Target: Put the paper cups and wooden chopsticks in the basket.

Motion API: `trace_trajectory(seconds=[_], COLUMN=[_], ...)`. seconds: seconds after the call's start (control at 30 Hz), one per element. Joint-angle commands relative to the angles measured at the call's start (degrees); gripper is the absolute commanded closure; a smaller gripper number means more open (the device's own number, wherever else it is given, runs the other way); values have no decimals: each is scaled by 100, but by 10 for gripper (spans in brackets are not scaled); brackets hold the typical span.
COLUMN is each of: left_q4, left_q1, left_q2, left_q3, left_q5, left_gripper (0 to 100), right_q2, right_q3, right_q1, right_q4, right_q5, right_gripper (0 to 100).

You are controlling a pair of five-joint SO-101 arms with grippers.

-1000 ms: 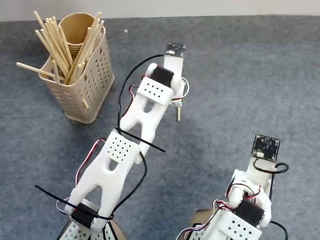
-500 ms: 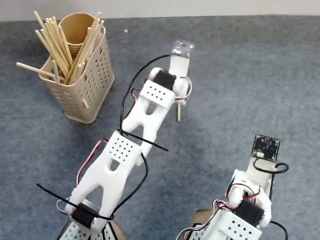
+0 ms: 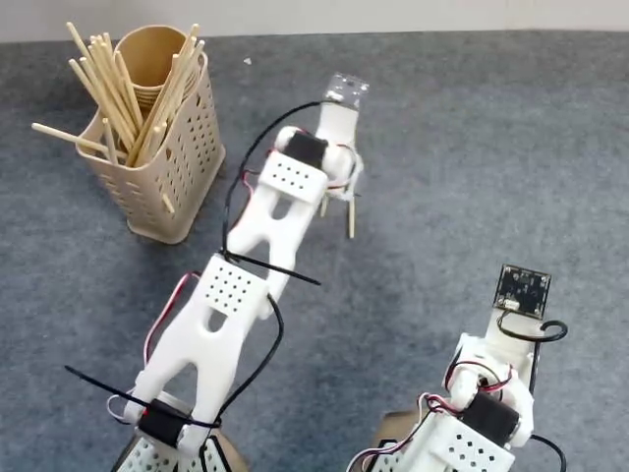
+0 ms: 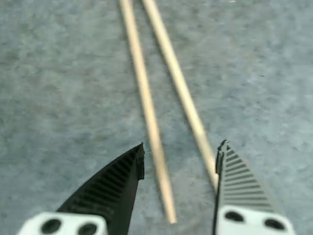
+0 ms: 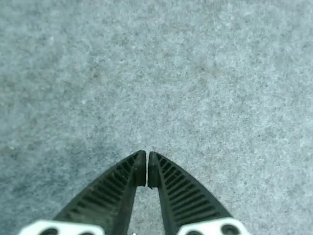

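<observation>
Two wooden chopsticks (image 4: 146, 103) lie side by side on the grey carpet. My left gripper (image 4: 182, 147) hovers just over them, open. One chopstick runs between its fingers; the other chopstick (image 4: 181, 88) passes at the light finger (image 4: 234, 176). In the high view the left arm (image 3: 295, 182) covers them, apart from two chopstick ends (image 3: 351, 221). The beige basket (image 3: 182, 172) stands at the back left and holds stacked paper cups (image 3: 149, 59) and several chopsticks (image 3: 103, 84). My right gripper (image 5: 146, 156) is shut on nothing above bare carpet.
The right arm (image 3: 491, 393) is folded near the front right edge, its camera board (image 3: 521, 288) pointing away. Open grey carpet (image 3: 491, 147) lies between the two arms and to the right of the basket.
The left arm's wrist swung slightly right, then back left, above the chopsticks. The right arm and the basket have not moved.
</observation>
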Motion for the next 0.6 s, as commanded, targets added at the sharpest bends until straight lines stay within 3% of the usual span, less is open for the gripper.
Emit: trace_trajectory(seconds=[0.0,0.57], left_q4=[-62,-193], left_q1=[-66,295], left_q2=[-110,716], left_q3=[-215,-22], left_q5=[-105,-88], left_gripper=[771,769], right_q2=[-48,-48], right_q3=[-189,-189], right_q1=[-48,-48], right_q4=[-22,-22], right_q5=[-26,-18], right_gripper=[971,971])
